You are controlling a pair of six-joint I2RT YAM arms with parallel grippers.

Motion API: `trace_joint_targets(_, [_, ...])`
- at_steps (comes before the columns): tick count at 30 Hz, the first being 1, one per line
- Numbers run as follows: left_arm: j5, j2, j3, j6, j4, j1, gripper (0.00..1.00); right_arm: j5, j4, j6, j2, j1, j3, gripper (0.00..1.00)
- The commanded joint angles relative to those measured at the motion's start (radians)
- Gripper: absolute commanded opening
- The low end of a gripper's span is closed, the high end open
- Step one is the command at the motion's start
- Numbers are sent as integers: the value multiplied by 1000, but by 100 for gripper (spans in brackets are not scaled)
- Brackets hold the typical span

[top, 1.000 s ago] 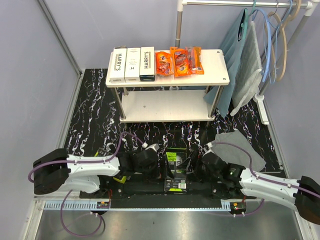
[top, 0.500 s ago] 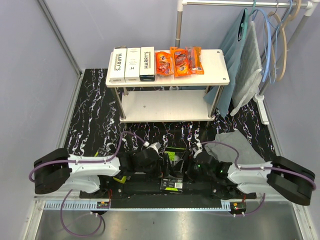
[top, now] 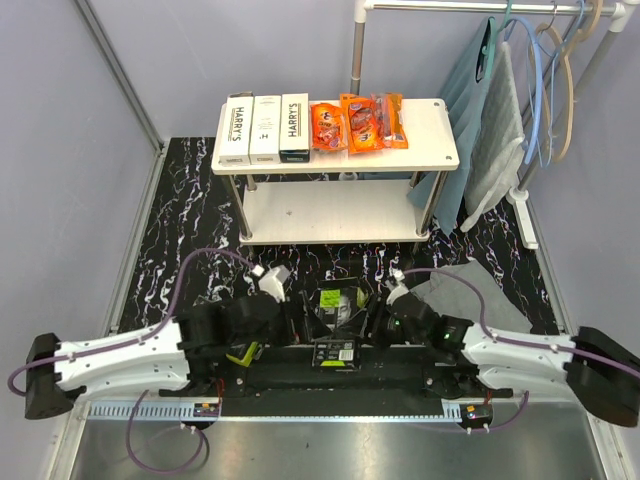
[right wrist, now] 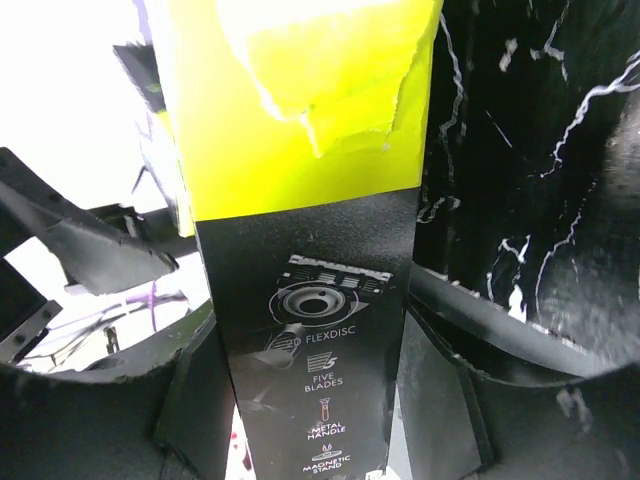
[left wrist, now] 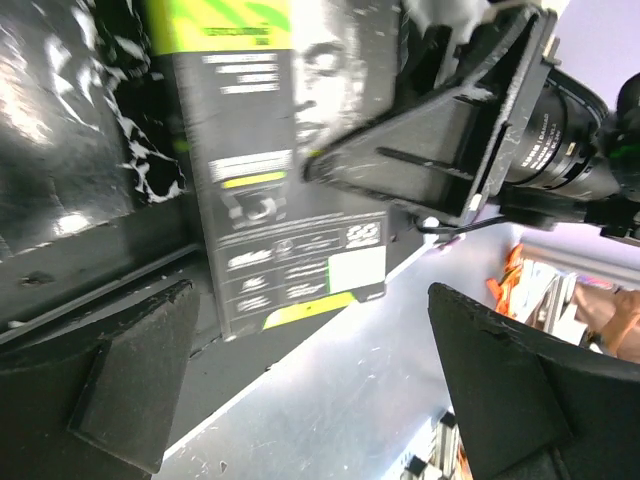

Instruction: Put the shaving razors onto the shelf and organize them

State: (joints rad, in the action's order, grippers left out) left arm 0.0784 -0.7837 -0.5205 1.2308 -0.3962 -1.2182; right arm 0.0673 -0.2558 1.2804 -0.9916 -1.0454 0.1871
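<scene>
**Item:** black-and-lime card box.
**Location:** middle of the near edge of the marbled mat, between my two grippers and well apart from the shelf.
**Handling, as I judge it:** light, with a stiff card back and a glossy face likely to slip. The box would crush, so I should hold it by the long card edges.
**My right gripper:** jaws partway in, straddling those edges. I cannot tell whether they pinch.
**My left gripper:** spread wide, holding nothing.
**Shelved on the top board:** white boxes, orange packs.
</scene>
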Motion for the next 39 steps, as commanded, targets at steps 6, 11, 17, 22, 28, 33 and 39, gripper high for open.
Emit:
trace_joint_targets(6, [117, 291, 100, -7, -63, 0, 99, -153, 345, -43, 356, 1, 111, 32])
trace_joint_targets(11, [38, 284, 172, 9, 91, 2, 99, -153, 339, -35, 426, 2, 115, 31])
trace_joint_targets(17, [0, 155, 180, 9, 255, 0, 99, -130, 276, -64, 439, 2, 152, 32])
trace_joint_targets(22, [-60, 58, 230, 15, 518, 2, 99, -118, 185, -58, 446, 2, 158, 32])
trace_joint_targets(28, [-104, 29, 296, 1, 733, -1, 99, -101, 109, -55, 476, 2, 156, 31])
trace_joint_targets(33, [-126, 18, 318, -5, 839, -1, 99, -84, 66, -52, 470, 2, 155, 31])
trace_joint_targets(39, [-160, -49, 301, -7, 915, -14, 98, -101, 52, -52, 482, 1, 144, 31])
